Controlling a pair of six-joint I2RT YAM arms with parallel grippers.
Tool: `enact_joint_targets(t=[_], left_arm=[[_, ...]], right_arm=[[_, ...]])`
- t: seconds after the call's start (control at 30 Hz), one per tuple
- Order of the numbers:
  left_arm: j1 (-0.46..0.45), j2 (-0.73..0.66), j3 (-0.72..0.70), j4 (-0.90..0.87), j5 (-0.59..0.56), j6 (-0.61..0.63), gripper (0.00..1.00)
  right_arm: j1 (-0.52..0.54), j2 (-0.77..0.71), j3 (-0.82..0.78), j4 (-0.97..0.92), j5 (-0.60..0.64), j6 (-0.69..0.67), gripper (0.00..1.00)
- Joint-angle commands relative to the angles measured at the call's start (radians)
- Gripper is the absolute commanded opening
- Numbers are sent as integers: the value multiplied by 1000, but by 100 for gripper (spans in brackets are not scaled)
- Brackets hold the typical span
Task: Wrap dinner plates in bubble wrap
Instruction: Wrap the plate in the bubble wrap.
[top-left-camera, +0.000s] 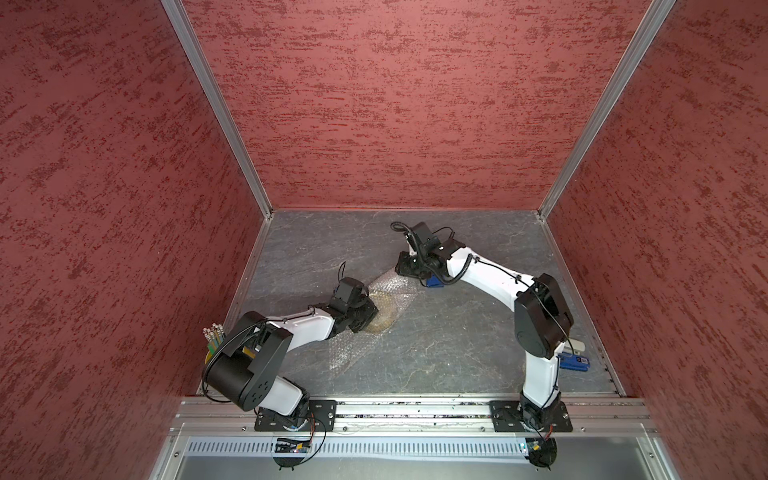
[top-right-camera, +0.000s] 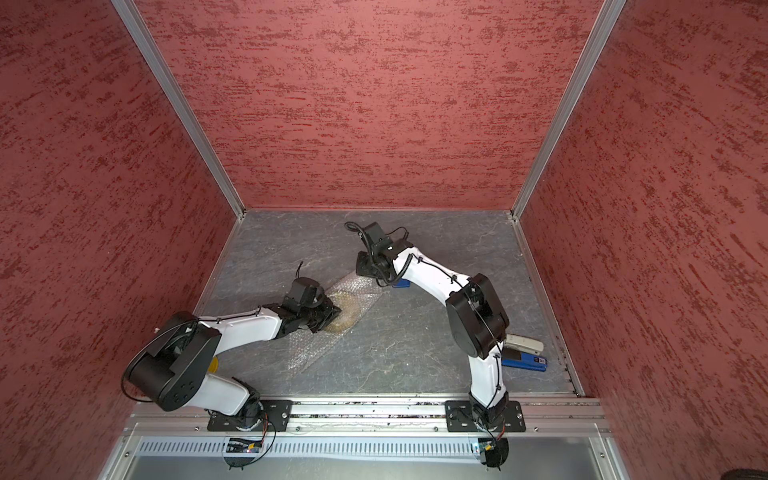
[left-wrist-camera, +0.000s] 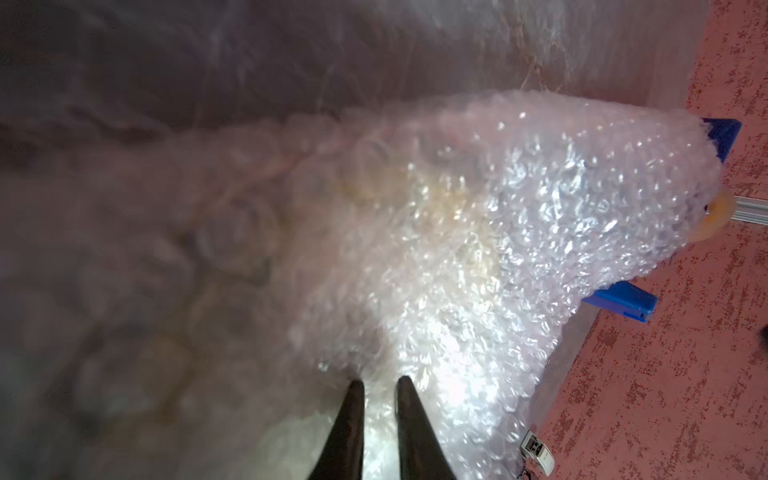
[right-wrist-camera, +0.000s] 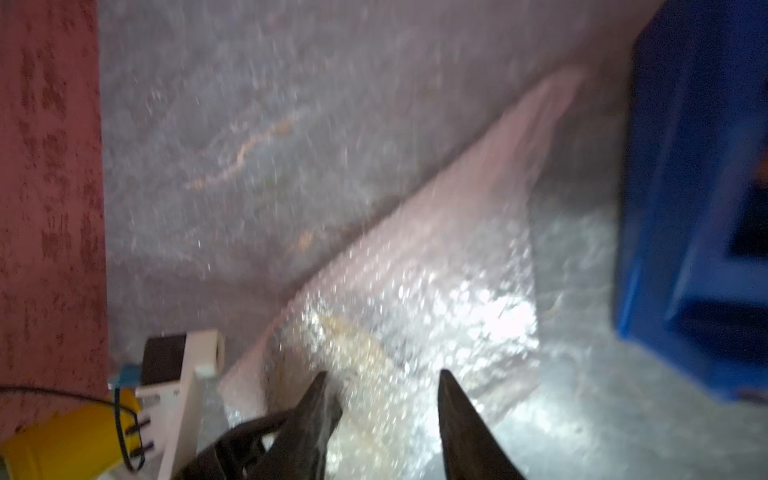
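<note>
Red textured walls box in a grey stone table (top-left-camera: 457, 353). In both top views the bubble wrap (top-left-camera: 390, 286) runs diagonally across the middle of the frame. The dinner plate (top-left-camera: 386, 320) shows as a yellowish patch under a layer of it, so you look to be mid-fold. Your left gripper (top-left-camera: 371, 312) sits at the plate's left edge, and your right gripper (top-left-camera: 405, 266) is at the sheet's upper-right end.

In the left wrist view the left gripper's (left-wrist-camera: 380, 380) tips stand nearly together with the wrap (left-wrist-camera: 519, 216) right at them. You can't tell whether they pinch it. The plate's tint (left-wrist-camera: 432, 199) lies just ahead.

In the right wrist view the right gripper's (right-wrist-camera: 382, 374) jaws stand apart and empty over the wrap (right-wrist-camera: 436, 291). The plate's edge (right-wrist-camera: 357, 336) is just ahead, and a blue tape dispenser is beside it.

Next, you likely need to grip the loose lower-left tail of the sheet and draw it over while you pin the bundle.
</note>
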Motion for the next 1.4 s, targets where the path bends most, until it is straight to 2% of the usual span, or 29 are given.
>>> enact_joint_targets(t=[0.0,0.13,0.43,0.57,0.8,0.83,0.97,1.07,1.23,1.37], left_arm=[[9,-7,-22,-51,-10,3,18],[13,-2,-17,-53,-9,5,18],[15,6,-32,-51,-13,3,18],[15,8,-40,-44,-14,0,17],[13,12,-50,-39,-18,-2,17],[13,10,-52,-39,-17,0,17],[13,4,-57,-39,-21,0,17],[13,8,-58,-36,-21,1,16],[8,10,-56,-32,-24,-2,16],[7,14,-56,-30,-25,-3,16]], right_arm=[[-37,101,83,-75,81,-77,48],[-70,198,180,-46,57,-122,53],[-115,377,362,-64,-10,-158,52],[-115,453,445,-130,20,-167,49],[-128,486,454,-135,36,-166,41],[-129,490,456,-140,37,-166,39],[-128,496,467,-160,39,-168,16],[-128,472,490,-170,35,-173,7],[-117,380,507,-163,-5,-168,0],[-88,283,454,-132,-63,-126,0]])
